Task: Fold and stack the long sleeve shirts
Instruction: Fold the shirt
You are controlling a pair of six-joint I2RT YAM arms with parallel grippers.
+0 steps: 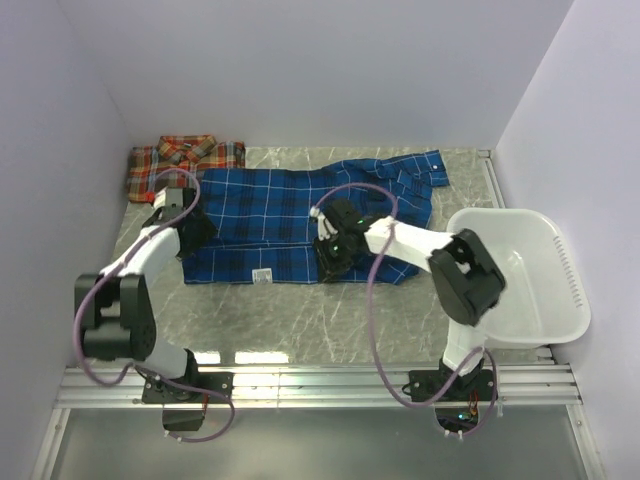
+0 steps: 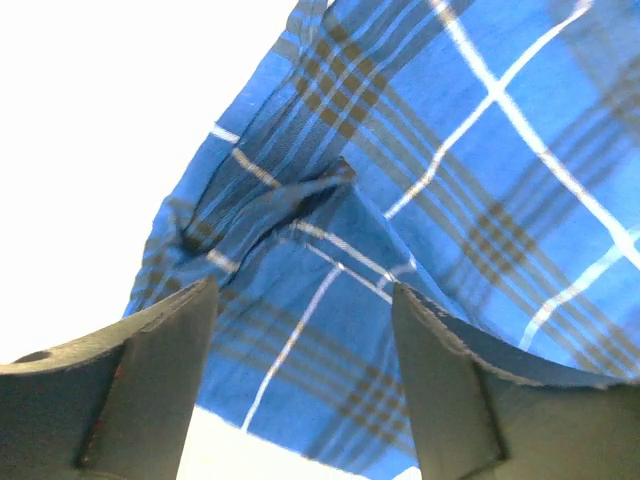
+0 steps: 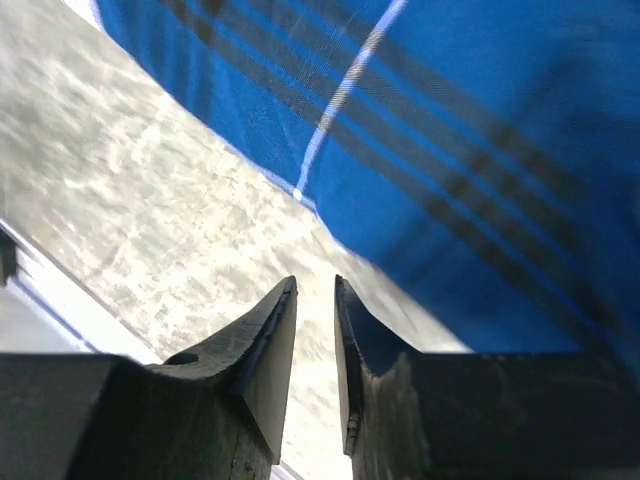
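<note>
Under both claws: grey marble-pattern table top [image 1: 300, 315]. Royal blue plaid button-up cloth shirt [image 1: 270, 215] lies spread flat on it, running from the left claw [image 1: 190, 235] across and past the right claw [image 1: 330, 262]. Its collar end is beyond the right claw, toward the far right.

White plastic basket [image 1: 500, 213] sits well to the right of the right claw at the table's right edge, apart from the blue shirt.

Red-orange plaid cloth shirt [image 1: 185, 158] is folded in the far-left corner, beyond the left claw. Its near edge is touching or just beside the blue shirt, can't tell which.

Left claw [image 2: 300, 300]: fingers spread wide over the blue shirt's left end. Wrist view shows creased blue cloth between and past the fingers, with a fold lying against the right-hand finger [image 2: 450, 430].

Right claw [image 3: 315, 285]: at the blue shirt's near hem, fingers nearly pressed together with a thin slit between them. Hem edge runs up to the right-hand finger. Can't tell if cloth is pinched.
</note>
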